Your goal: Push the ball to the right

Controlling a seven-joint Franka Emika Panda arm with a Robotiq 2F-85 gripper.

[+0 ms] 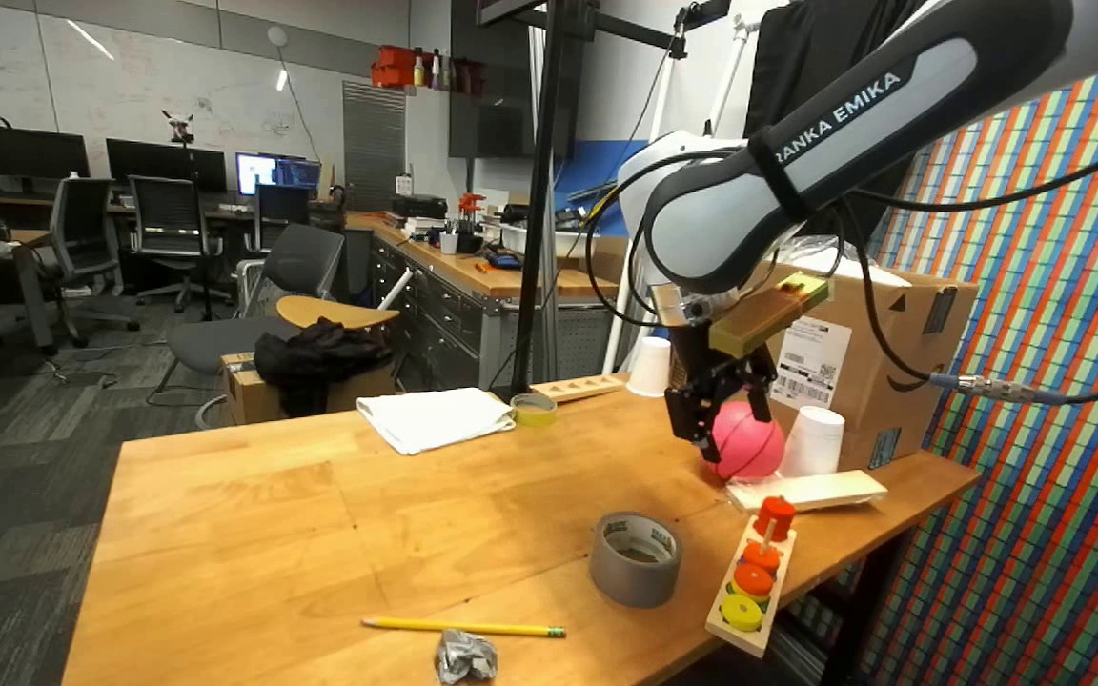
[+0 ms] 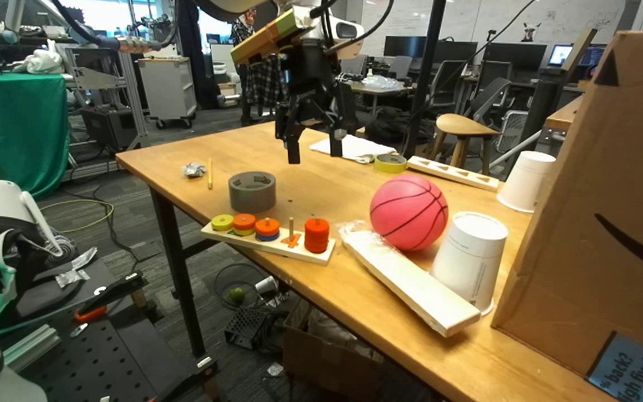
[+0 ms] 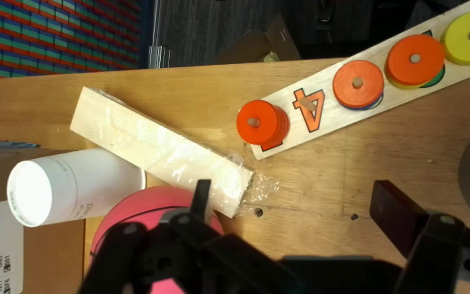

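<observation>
The pinkish-red ball with dark seams rests on the table in both exterior views point(image 1: 751, 446) point(image 2: 409, 212), close to a wrapped wooden block and an upside-down white cup. In the wrist view, the ball point(image 3: 153, 199) is at the lower left, partly hidden behind one finger. My gripper point(image 2: 315, 153) is open and empty, pointing down above the table. In an exterior view the gripper point(image 1: 738, 433) overlaps the ball, but elsewhere it shows apart from the ball and higher. The wrist view shows the fingers point(image 3: 294, 200) wide apart with bare tabletop between them.
The wrapped wooden block point(image 2: 411, 279) and white cup point(image 2: 471, 257) stand beside the ball, with a cardboard box point(image 2: 595, 223) behind. A grey tape roll point(image 1: 636, 560) and ring-stacking toy point(image 1: 752, 581) lie near the table edge. A white cloth point(image 1: 435, 417) and yellow tape point(image 1: 535, 410) lie farther off.
</observation>
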